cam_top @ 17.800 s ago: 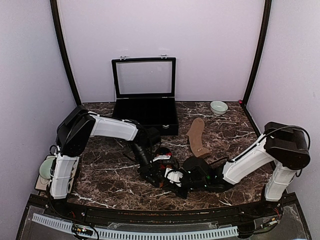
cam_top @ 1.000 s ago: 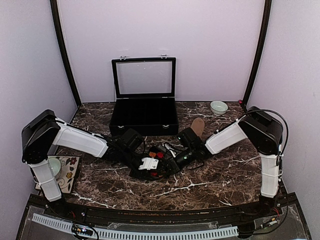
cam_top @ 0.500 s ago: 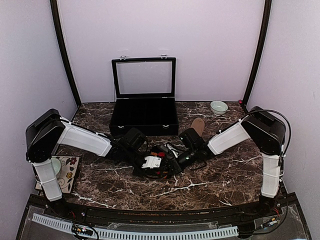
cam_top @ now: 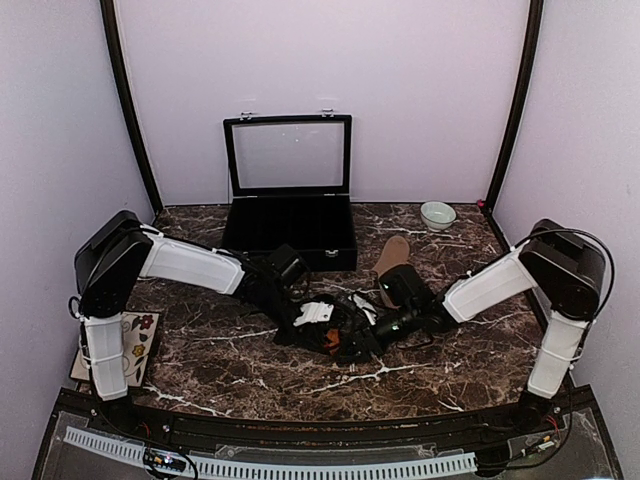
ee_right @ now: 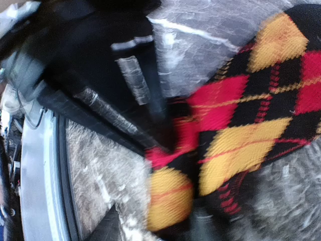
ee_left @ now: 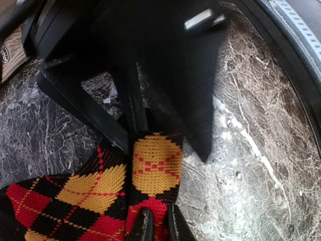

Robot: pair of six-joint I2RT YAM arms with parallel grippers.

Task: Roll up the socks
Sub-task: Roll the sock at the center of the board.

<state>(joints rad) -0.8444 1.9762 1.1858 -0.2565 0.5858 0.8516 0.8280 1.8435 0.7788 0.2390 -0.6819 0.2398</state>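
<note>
Overhead, tan sock-shaped wooden board (wrists: argyle sock [ee_left: 150,165]).

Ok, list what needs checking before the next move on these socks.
1. Left hand gripping the argyle sock: ok, fabric is pinched between its fingers.
2. Right hand holding the same sock: cannot tell, its wrist view is blurred.
3. Argyle sock rolled: cannot tell, both hands cover most of it from above.
4. Tan wooden board clear of it: ok, it lies apart, farther back beside the right arm.
5. Room between the hands: not ok, they crowd together over the sock.
6. Open case out of the way: ok, it is behind the work area.
</note>
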